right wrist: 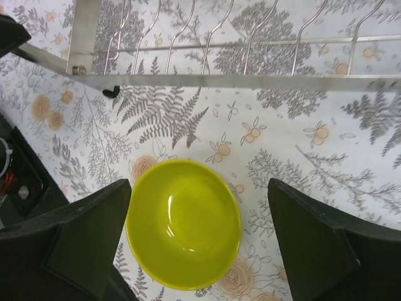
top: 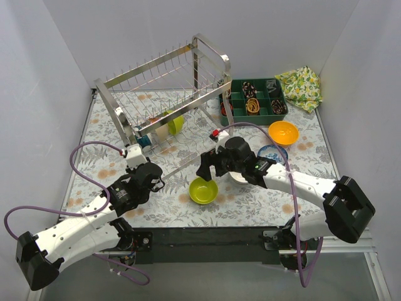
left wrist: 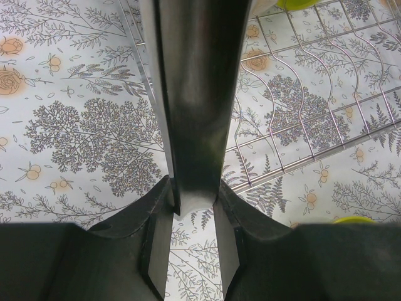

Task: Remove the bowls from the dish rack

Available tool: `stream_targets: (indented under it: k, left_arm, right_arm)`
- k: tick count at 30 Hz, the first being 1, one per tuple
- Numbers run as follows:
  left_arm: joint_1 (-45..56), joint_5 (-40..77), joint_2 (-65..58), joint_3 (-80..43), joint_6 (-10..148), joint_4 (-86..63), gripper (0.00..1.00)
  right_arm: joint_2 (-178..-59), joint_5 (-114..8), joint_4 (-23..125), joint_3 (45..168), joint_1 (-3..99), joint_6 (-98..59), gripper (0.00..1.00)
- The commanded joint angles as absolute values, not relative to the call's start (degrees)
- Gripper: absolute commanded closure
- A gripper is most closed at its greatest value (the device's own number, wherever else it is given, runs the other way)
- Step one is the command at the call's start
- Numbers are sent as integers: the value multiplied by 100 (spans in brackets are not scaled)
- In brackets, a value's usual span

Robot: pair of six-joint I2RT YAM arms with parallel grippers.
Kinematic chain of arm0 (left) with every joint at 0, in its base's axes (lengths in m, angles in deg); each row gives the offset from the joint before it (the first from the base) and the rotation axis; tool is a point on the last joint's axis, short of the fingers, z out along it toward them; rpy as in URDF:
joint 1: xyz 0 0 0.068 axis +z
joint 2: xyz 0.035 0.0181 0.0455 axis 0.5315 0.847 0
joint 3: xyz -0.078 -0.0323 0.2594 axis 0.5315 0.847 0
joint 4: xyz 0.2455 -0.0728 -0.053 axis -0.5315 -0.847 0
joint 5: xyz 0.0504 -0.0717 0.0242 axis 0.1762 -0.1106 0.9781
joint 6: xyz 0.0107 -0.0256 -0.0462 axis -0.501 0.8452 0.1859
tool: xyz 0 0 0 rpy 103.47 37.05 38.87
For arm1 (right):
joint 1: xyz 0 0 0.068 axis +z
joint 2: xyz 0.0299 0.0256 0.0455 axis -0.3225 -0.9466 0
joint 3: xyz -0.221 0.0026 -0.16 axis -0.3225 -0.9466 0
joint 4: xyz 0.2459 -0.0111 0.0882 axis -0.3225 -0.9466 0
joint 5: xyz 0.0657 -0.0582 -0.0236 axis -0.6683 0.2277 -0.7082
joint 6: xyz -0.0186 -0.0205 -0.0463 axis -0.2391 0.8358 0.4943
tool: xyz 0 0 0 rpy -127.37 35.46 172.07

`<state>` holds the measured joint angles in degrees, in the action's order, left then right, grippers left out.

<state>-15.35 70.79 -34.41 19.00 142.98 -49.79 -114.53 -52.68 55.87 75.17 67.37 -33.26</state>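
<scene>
Reach is what matters next. My right tool (right wrist: 199, 188) stands spread wide and grips nothing, with a lime green bowl (right wrist: 183, 222) upright on the tabletop (top: 250, 204) directly beneath it. My left tool (left wrist: 194, 210) is clamped on a flat steel upright of the dish rack (top: 156, 75). A second lime green bowl (top: 177, 122) stands on edge in the lower tier, beyond my right tool and to its left. I judge the free right arm should fetch it. I can read no writing.

High rear overview, wrist views close, downward, seemingly sharing dish rack (right wrist: 238, 80)
</scene>
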Motion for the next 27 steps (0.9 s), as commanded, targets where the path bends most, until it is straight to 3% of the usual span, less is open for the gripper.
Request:
stream_targets:
  k: [1,19,27]
  left_arm:
    - [-1570,6987,-3581,1837,14483,-4569,72]
    - [-1570,6873,-3555,1881,14465,-4507,76]
    - [-1570,6829,-3572,1872,14430,-4499,76]
  right_arm:
    - [-11446,-4628,5715,8059,6768,-2912,1]
    - [-13810,-4679,7957,9825,6478,-2955,1]
    - [-14873,-3977,8651,10538,6373,-3026,1]
